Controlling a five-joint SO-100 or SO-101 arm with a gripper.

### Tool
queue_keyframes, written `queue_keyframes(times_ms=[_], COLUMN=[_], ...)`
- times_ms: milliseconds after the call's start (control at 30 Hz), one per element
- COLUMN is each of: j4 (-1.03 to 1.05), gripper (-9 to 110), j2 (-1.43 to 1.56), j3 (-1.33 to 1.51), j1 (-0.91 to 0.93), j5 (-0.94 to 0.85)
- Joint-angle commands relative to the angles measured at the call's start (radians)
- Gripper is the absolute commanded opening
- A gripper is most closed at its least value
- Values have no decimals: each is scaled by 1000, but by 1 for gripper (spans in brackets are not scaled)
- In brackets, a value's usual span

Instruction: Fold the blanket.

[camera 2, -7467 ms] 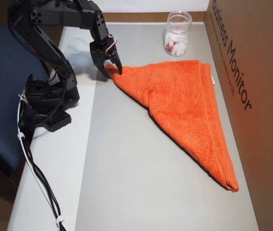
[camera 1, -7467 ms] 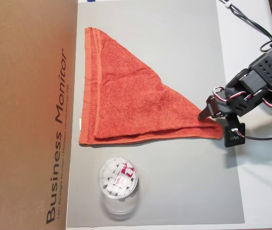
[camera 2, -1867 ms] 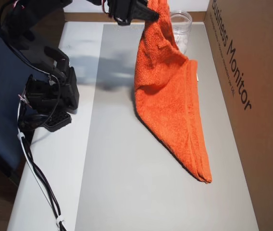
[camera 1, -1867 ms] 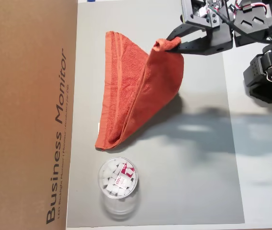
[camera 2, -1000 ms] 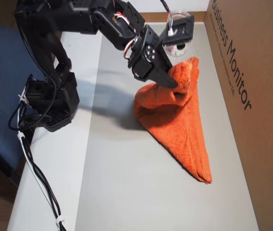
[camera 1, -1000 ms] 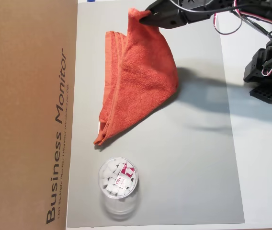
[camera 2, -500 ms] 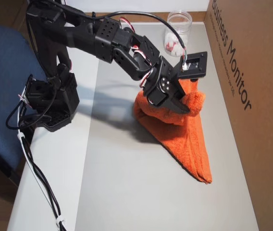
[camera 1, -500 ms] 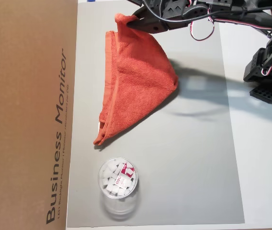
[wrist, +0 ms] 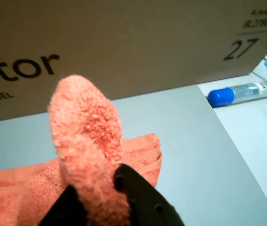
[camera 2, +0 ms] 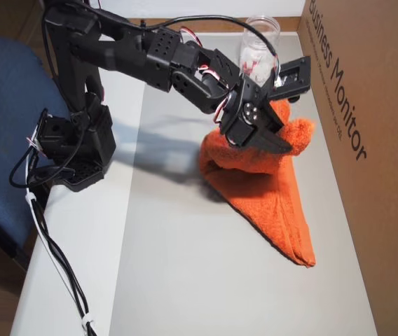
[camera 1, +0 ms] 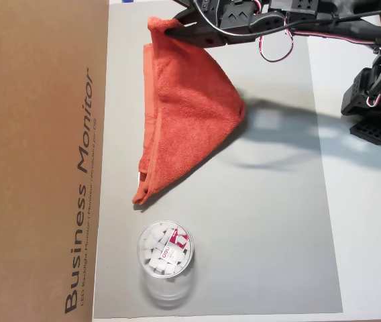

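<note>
Mid-fold on the grey mat (camera 1: 271, 221): carrying a pinched corner of the blanket (camera 1: 187, 121) across toward the hemmed edge by the cardboard box (camera 1: 36, 154). To do this step well, by the look of it: keep the corner travelling on toward the far corner of the mat, next to the box, until it sits over the hem band; lower before letting go, so the flap lands flat and not in a roll; release only once the top layer lines up with the edge beneath. Worth watching: the bulge on the side toward the arm, likely to crease if dropped too soon.

Gripper (camera 2: 283, 143) closed to a narrow gap on the blanket corner, terry bunched into a rounded lump between the black jaws in the wrist view (wrist: 103, 193), raised well above the layers below. Nothing else touched.

Blanket lying as a long wedge along the mat's box-side edge, broad end under the gripper near the far corner, narrow tip pointing toward the cup (camera 1: 166, 251), which stands apart near the same edge. Blue-capped tube (wrist: 241, 92) beyond the mat's corner, well clear.
</note>
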Motion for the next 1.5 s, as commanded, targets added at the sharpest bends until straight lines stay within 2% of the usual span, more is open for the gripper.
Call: queue_keyframes(times_ms=[0, 367, 1333, 1467], j4=[-20, -20, -21, -74], gripper=[0, 0, 0, 7], j2=[-34, -253, -693, -709], j3=[-81, -224, -561, -557], j1=[15, 110, 110, 112], j5=[-9, -9, -5, 6])
